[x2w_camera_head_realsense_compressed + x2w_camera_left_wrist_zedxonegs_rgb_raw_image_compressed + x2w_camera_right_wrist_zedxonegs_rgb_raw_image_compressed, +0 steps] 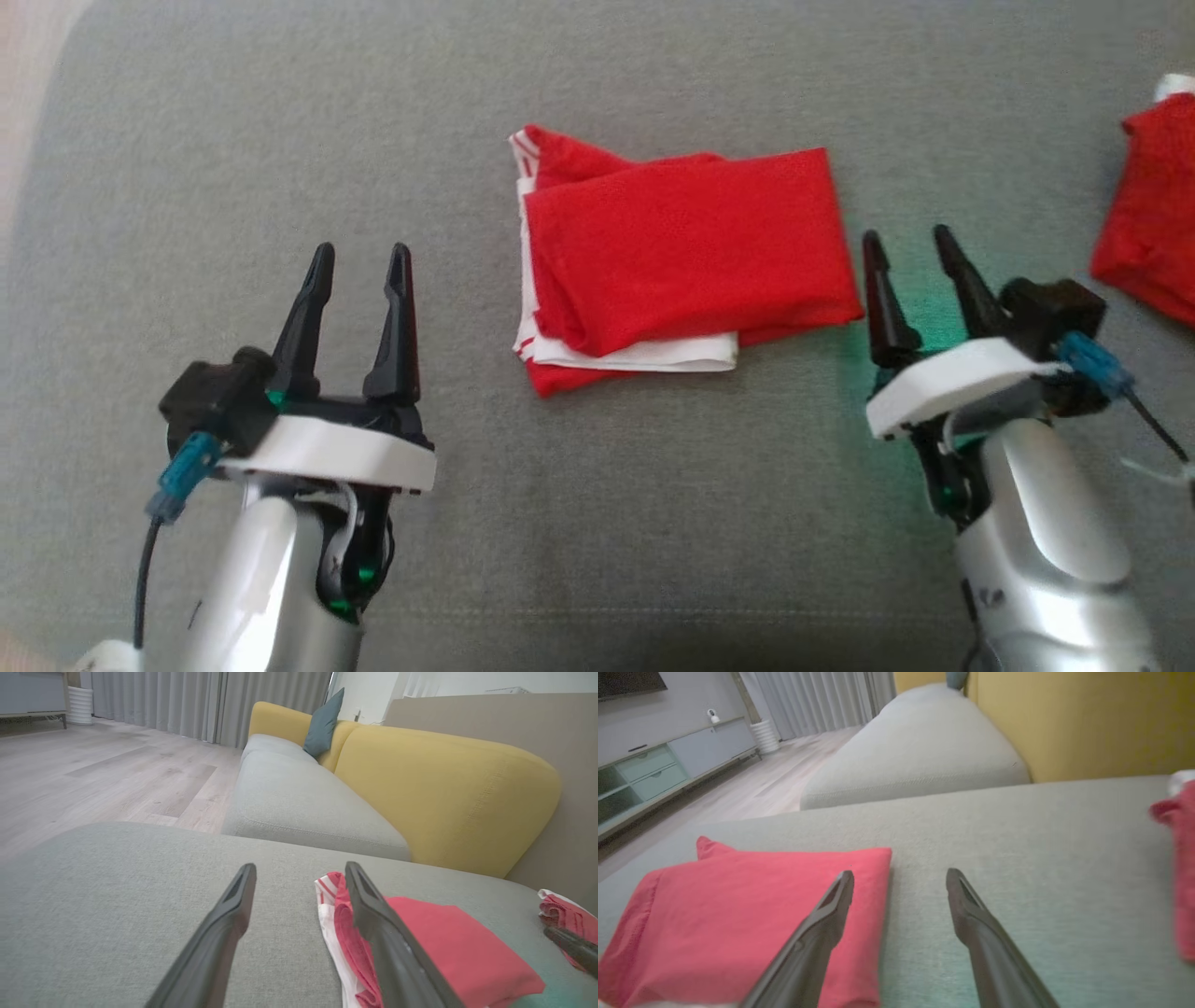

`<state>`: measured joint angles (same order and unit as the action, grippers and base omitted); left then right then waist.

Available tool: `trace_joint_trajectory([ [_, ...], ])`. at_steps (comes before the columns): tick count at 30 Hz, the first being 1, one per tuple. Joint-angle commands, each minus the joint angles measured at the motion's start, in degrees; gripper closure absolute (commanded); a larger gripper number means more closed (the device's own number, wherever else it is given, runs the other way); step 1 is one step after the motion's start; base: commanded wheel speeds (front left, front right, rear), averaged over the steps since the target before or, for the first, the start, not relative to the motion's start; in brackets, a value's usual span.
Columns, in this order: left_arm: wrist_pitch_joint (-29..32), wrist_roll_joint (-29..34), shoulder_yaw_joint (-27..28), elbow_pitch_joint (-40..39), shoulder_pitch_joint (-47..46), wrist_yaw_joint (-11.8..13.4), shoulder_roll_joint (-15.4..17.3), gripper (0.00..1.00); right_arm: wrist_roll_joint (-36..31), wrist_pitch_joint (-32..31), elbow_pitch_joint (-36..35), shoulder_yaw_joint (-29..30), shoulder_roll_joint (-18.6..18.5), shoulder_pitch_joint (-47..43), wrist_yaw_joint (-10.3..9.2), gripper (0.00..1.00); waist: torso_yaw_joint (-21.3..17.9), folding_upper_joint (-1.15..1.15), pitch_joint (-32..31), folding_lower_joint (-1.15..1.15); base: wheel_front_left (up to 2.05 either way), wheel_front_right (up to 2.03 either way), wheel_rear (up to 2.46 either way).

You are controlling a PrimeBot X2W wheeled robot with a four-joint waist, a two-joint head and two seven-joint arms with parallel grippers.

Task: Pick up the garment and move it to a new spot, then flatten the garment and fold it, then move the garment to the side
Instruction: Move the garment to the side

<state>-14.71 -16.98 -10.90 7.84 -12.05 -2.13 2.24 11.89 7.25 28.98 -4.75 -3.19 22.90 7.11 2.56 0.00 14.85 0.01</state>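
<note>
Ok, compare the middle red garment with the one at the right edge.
The middle garment is folded flat, wholly in view; the right-edge garment looks bunched and cut off by the frame. The middle garment shows white layers underneath; the right-edge garment, a white bit at its far end. Both are red.

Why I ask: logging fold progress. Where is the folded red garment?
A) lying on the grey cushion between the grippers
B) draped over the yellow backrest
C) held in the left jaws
A: the folded red garment lies on the grey cushion between the left gripper and right gripper, jaws open and empty.
</note>
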Motion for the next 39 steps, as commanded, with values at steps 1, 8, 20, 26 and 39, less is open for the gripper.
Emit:
trace_joint_trajectory([
  [1,-0.3,0.0,1.2,-1.6,-2.5,-0.2,0.6,0.00,0.7,-0.3,-0.4,-1.9,0.3,2.2,0.37,0.00,1.5,0.00,1.3,-0.01,0.00,0.00,0.00],
  [8,-0.3,-0.7,0.2,-1.3,-4.0,-0.1,0.6,0.00,2.1,-1.6,9.4,-2.5,0.3,7.0,0.37,0.00,4.5,0.00,3.4,-0.01,0.00,0.00,0.00],
  [20,-0.3,-0.6,0.7,-1.0,-4.4,0.1,0.6,0.00,-1.6,2.7,17.2,-5.5,0.3,12.5,0.37,1.00,3.5,0.00,4.1,-0.01,0.00,0.00,0.00],
  [26,-0.3,0.0,1.3,-1.2,-4.5,-0.4,0.6,0.00,-12.7,5.5,14.6,-4.0,0.0,14.6,0.37,1.00,-1.3,0.00,3.0,-0.01,0.00,0.00,0.00],
  [39,-0.3,2.2,1.6,-1.5,-6.2,-1.8,0.6,0.00,-17.0,1.3,4.5,-2.4,-15.7,18.4,0.37,1.00,-10.0,0.00,5.7,-0.01,0.00,0.00,0.00],
])
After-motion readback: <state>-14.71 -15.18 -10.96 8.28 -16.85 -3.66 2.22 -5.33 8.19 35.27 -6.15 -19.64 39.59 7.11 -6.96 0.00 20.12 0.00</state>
